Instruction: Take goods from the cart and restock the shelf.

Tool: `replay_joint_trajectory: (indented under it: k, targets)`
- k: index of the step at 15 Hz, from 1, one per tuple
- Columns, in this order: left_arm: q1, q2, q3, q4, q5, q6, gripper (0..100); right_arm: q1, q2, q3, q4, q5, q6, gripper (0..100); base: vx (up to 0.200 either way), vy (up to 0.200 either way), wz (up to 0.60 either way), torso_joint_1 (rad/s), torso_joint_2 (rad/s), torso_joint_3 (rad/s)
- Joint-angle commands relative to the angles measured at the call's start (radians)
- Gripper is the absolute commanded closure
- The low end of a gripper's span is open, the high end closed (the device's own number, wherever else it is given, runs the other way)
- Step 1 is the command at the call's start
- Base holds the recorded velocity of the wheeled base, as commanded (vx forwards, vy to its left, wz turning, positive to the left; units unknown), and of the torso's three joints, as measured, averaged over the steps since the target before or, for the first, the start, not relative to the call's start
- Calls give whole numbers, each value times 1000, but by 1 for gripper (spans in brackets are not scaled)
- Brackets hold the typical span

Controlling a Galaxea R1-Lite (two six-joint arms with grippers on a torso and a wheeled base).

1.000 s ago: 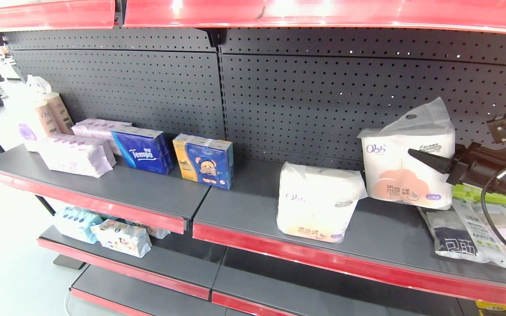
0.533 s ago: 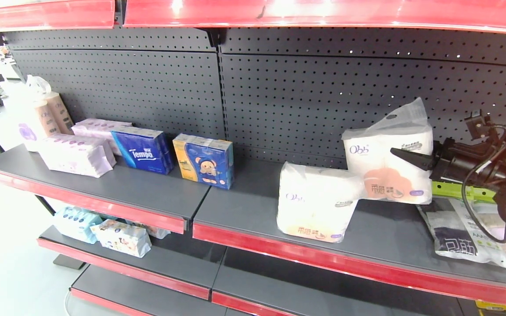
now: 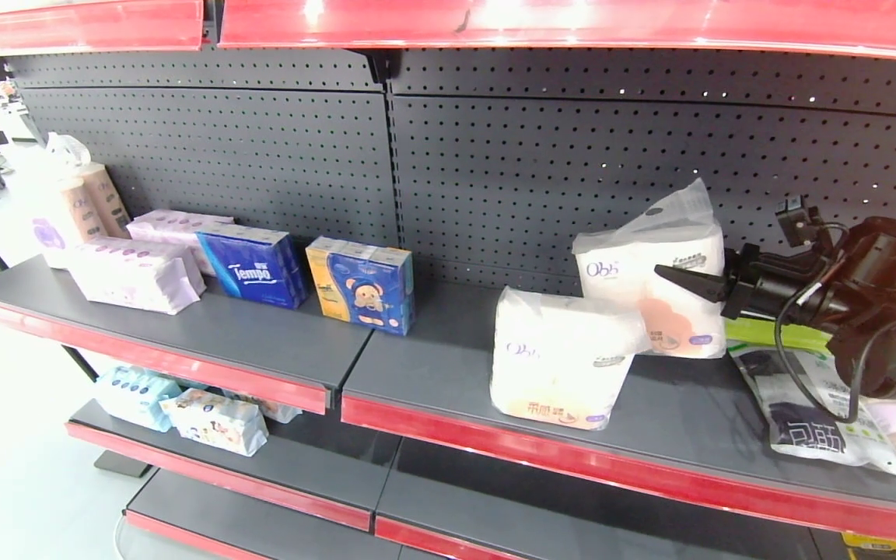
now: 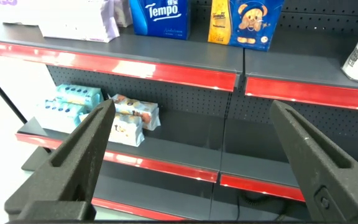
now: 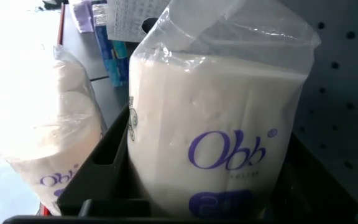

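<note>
**Right gripper clamps a tissue pack at the back of the middle shelf**

The right gripper (image 3: 681,284) has its black fingers closed on a white pack of tissue rolls in clear, crinkled film (image 3: 646,264). One finger lies along the pack's near face and the other is hidden behind it. The held pack stands upright close to the black perforated back panel (image 3: 533,171). Whether its base touches the deck cannot be told. One lower corner is hidden behind a second white tissue pack (image 3: 561,358), soft and pillow-shaped, which rests nearer the front edge.

The grey metal shelf (image 3: 673,412) has a glossy red front lip. Bare deck lies open between the second white tissue pack and a boxy yellow-and-blue tissue pack (image 3: 362,284). More bare deck runs in front of the held pack to the lip. On the gripper's other side, flat printed bags (image 3: 806,420) crowd the deck just beside the arm.

Further left stand one glossy blue tissue block (image 3: 257,264) and two soft lilac packs (image 3: 133,272), one behind the other. The shelf below carries a pale blue pack (image 3: 133,393) and a printed pack (image 3: 215,420).

The left gripper (image 4: 191,155) is spread wide with nothing in it, facing the lower shelves.
</note>
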Motion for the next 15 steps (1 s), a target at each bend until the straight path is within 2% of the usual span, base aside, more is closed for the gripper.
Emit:
replay_joint_trajectory:
  k: [1, 15]
  targets:
    - [0, 0, 1, 0, 1, 0, 0, 17, 33, -30, 1, 0, 0, 100, 0, 0, 0, 0, 0, 0]
    - [0, 0, 0, 0, 1, 0, 0, 121, 125, -124, -19, 0, 4, 100, 0, 0, 0, 0, 0, 0]
